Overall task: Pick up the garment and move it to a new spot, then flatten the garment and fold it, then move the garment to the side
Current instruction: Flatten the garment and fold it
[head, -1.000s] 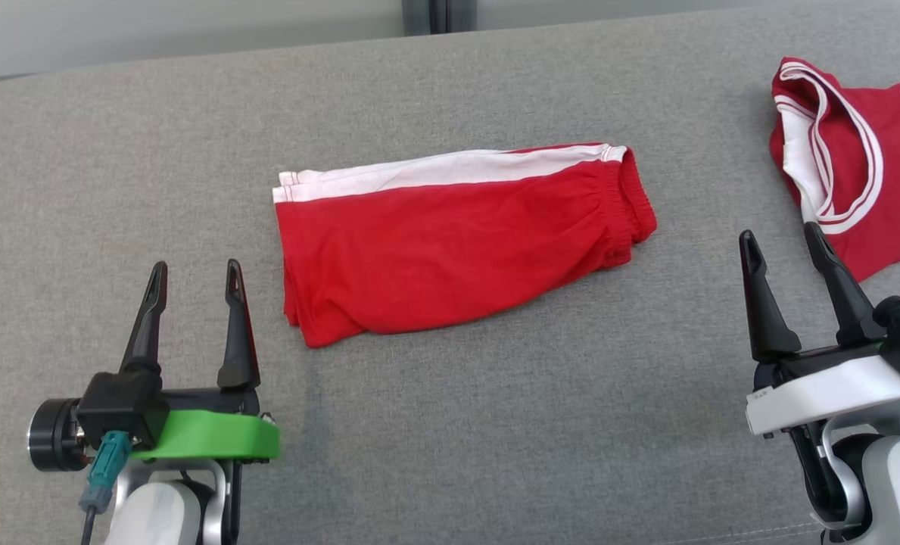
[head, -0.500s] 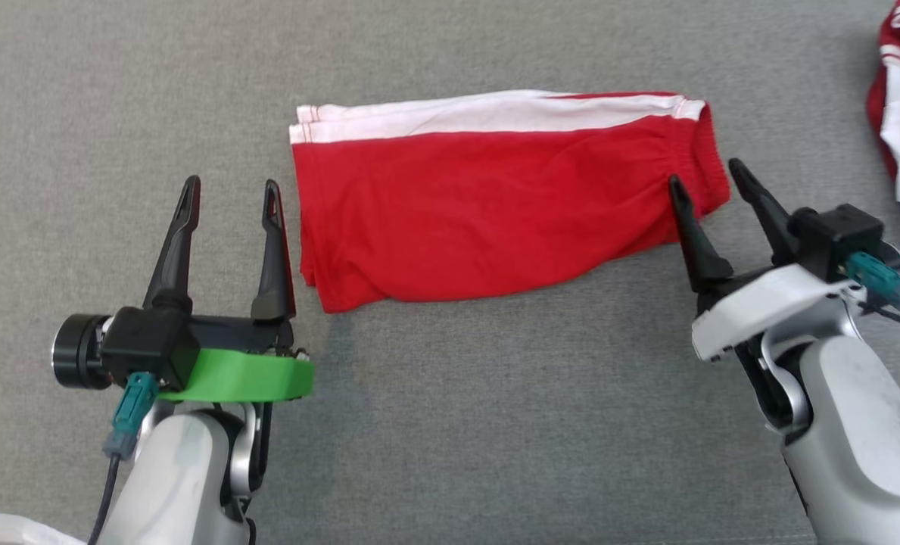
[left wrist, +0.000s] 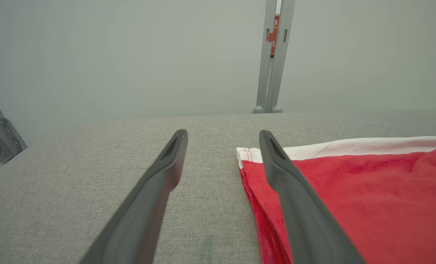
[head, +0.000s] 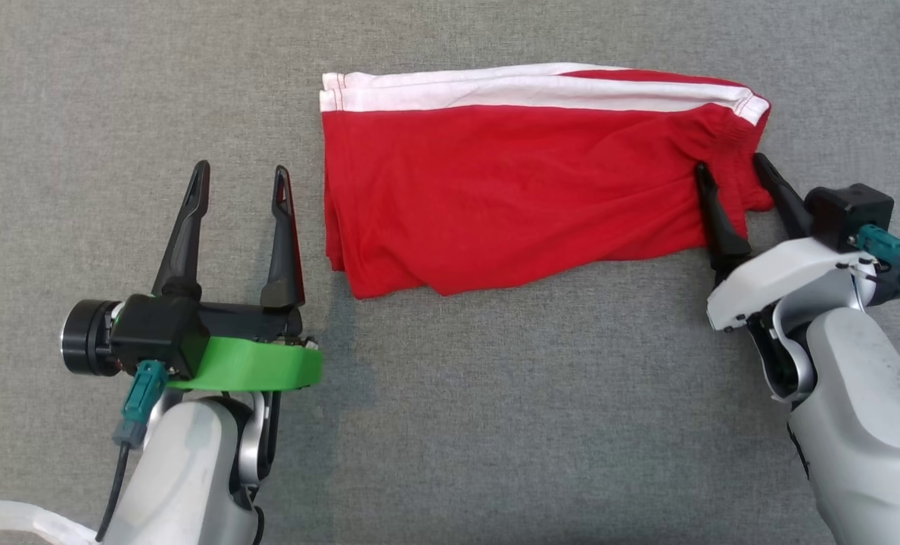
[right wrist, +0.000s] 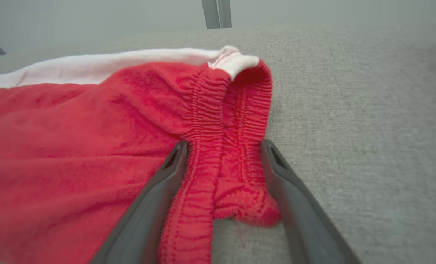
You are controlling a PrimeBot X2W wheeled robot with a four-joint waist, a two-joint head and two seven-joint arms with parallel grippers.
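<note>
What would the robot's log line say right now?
right pincer: open, astride shorts waistband; left pincer: open, beside shorts; nothing held

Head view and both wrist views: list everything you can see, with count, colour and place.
shorts: one, red with a white side stripe, lying folded on the surface, centre to right of the head view
surface: one, grey fabric, under everything
post: one, grey metal, upright behind the surface's far edge
left gripper: one, dark fingers, open, beside the shorts' leg end
right gripper: one, dark fingers, open, straddling the shorts' elastic waistband
</note>
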